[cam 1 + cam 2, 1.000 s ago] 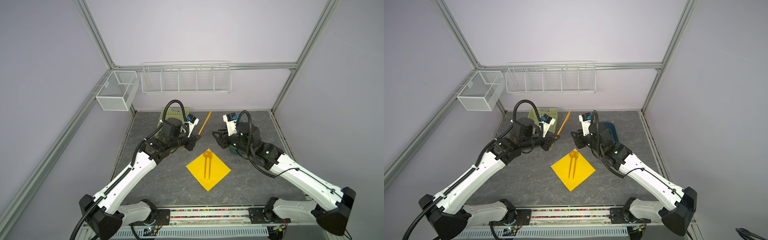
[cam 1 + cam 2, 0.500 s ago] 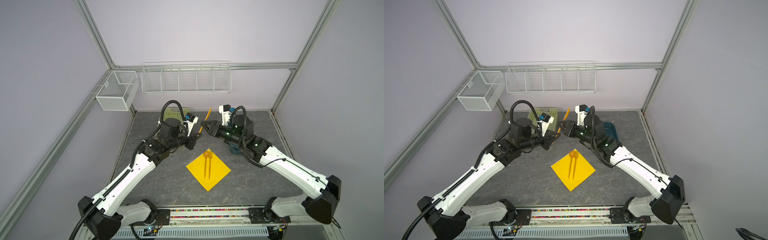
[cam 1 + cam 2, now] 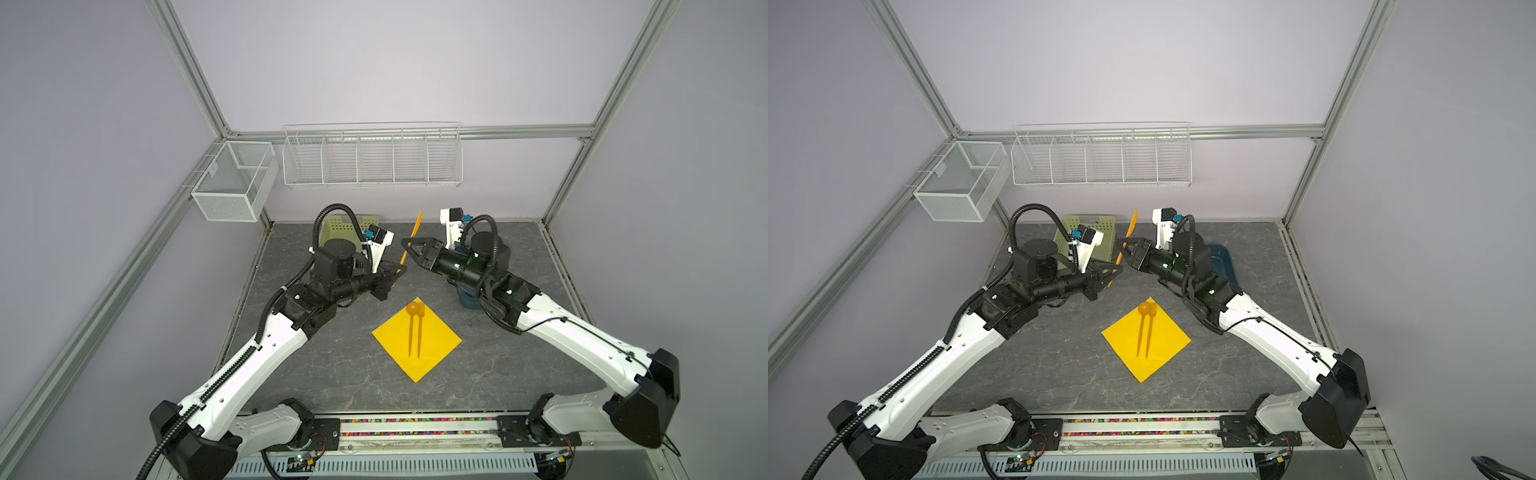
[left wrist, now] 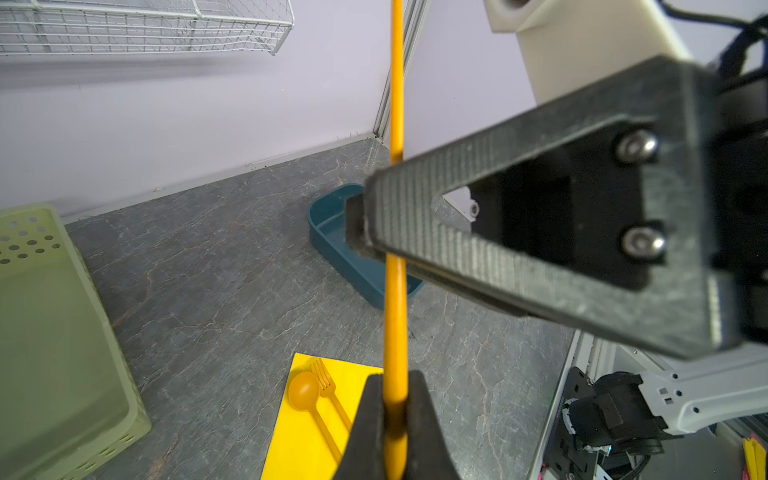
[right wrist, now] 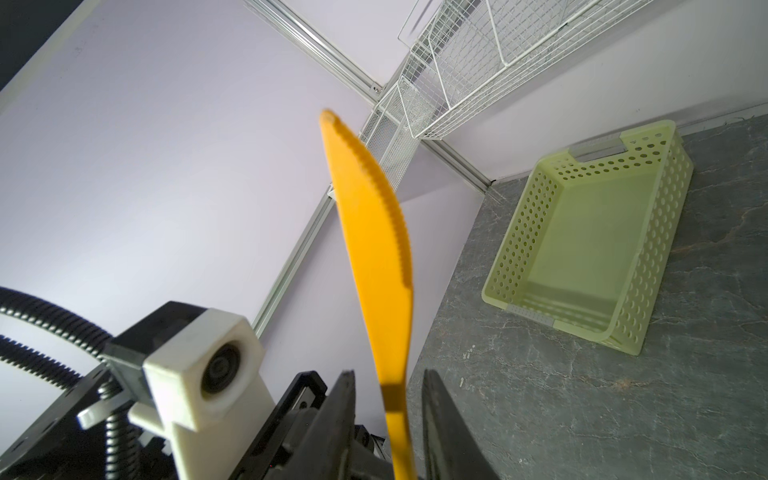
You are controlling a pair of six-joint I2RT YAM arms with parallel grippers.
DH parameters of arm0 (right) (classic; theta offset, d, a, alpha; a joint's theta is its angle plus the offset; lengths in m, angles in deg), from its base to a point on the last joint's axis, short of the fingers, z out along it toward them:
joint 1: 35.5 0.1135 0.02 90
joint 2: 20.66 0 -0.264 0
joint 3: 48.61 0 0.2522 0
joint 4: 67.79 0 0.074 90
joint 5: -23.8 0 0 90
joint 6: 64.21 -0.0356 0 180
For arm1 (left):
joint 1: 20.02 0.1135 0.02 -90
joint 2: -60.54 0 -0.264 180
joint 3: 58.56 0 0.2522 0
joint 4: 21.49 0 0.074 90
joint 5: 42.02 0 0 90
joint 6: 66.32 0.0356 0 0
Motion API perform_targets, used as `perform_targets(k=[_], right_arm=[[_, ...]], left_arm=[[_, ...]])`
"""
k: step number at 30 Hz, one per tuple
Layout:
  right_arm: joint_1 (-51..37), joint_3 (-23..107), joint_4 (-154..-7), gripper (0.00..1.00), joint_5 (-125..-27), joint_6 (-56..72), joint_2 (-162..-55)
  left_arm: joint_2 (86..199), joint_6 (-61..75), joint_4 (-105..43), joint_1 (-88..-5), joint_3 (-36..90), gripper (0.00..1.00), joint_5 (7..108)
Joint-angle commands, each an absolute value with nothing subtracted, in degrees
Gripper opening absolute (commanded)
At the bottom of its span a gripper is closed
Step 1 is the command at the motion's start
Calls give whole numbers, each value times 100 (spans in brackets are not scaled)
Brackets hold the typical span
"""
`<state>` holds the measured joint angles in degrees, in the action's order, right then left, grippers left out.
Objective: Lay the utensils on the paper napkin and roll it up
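The knife [image 5: 370, 232] appears light, stiff and slick; the left pincer [image 4: 395, 386] clenches its handle; the right pincer [image 5: 388, 380] straddles the neck, unclamped; flat faces should grip best.

A robotics lab test cell: plain lilac panels between aluminium posts [image 3: 185, 62] fill the upper picture, white robot arms [image 3: 266, 353] bolt to a rail [image 3: 415, 432] along the bottom edge, a wire rack [image 3: 372, 156] hangs at centre

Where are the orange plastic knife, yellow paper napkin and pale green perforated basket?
orange plastic knife [image 5: 374, 232]: right wrist view, mid-blade.
yellow paper napkin [image 3: 440, 343]: a top view, bare right part.
pale green perforated basket [image 5: 582, 249]: right wrist view, bare floor.
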<state>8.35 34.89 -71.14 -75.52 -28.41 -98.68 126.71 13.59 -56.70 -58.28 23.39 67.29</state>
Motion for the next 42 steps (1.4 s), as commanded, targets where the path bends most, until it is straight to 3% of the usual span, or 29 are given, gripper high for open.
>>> perform_targets(k=[1,35,42], right_arm=[[806,3387,-6895,31,-7700,-3061,-9795],[803,3395,-7196,18,-7579,-2882,-9650],[805,3403,-7176,13,-7596,-2812,-9644]], left_arm=[[12544,1217,-5483,-5825,2305,7,6738],[12610,1173,-5590,-5825,2394,7,6554],[12605,1173,-5601,-5828,2402,13,6611]])
